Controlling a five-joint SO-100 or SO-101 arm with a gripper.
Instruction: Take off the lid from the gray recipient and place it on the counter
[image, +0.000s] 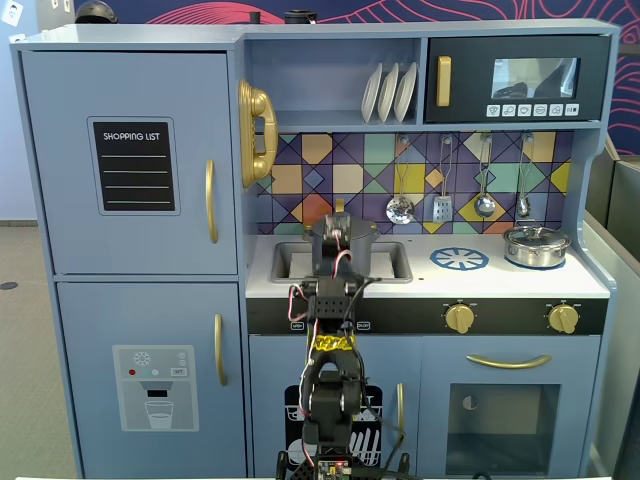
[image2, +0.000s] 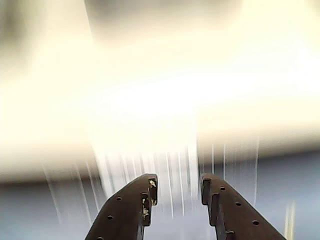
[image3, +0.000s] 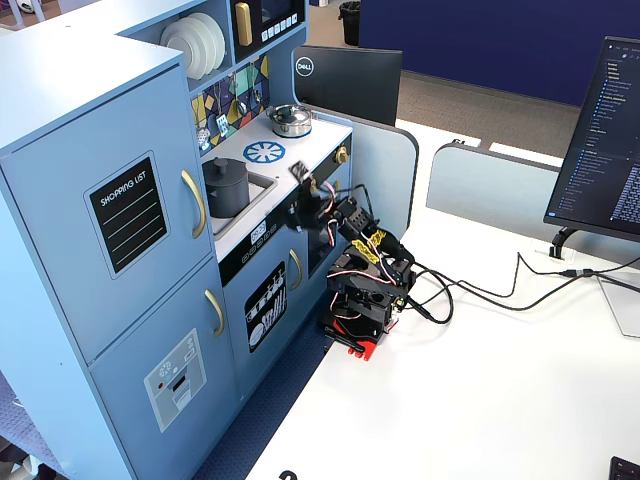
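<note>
One lid (image3: 225, 166) on pot, gripper (image3: 303, 177) apart

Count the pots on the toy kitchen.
2: a matte dark gray cylindrical stockpot in the recessed sink, and a shorter shiny silver pot on the white counter's right end. None appear hidden.

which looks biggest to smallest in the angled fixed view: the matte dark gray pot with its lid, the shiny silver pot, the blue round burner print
1. Matte dark gray pot with its lid, clearly the largest, though it sits nearer the camera.
2. and 3. Shiny silver pot and blue round burner print look much alike across; not ranked.
</note>
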